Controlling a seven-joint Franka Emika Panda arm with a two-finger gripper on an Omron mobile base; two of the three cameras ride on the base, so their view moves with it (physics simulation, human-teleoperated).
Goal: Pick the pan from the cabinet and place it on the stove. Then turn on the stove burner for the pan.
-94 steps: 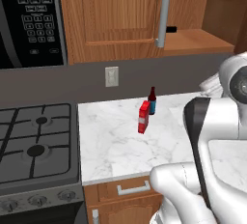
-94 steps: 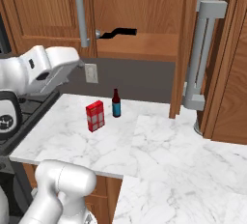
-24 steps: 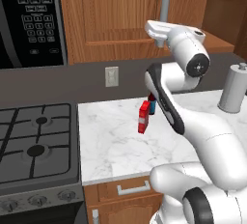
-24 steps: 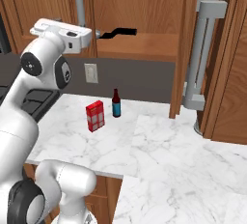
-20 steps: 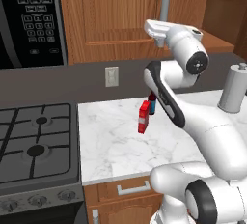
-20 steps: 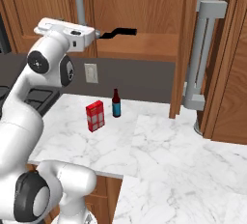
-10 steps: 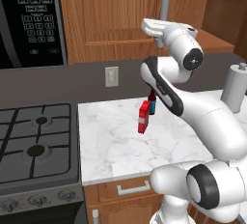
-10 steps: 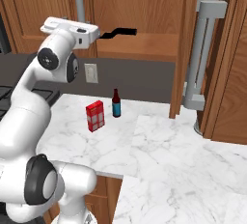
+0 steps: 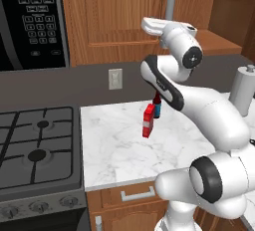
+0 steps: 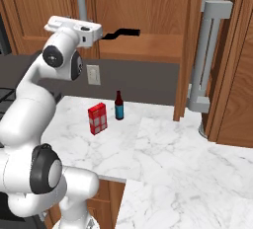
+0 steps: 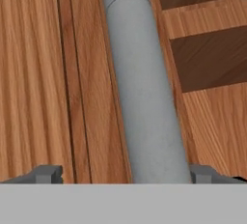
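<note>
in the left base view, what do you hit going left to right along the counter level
stove → red box → dark bottle, partly behind the arm → grey cylinder at the far right

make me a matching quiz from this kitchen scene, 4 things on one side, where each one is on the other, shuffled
Things:
1. red box
2. pan
3. microwave
4. gripper

Places or states:
A. black handle sticking out of the open cabinet
B. above the stove, left of the cabinet doors
C. open, fingers either side of the silver bar handle
D. standing on the marble counter beside the dark bottle

Pairs: 1-D, 2-A, 3-B, 4-C
</note>
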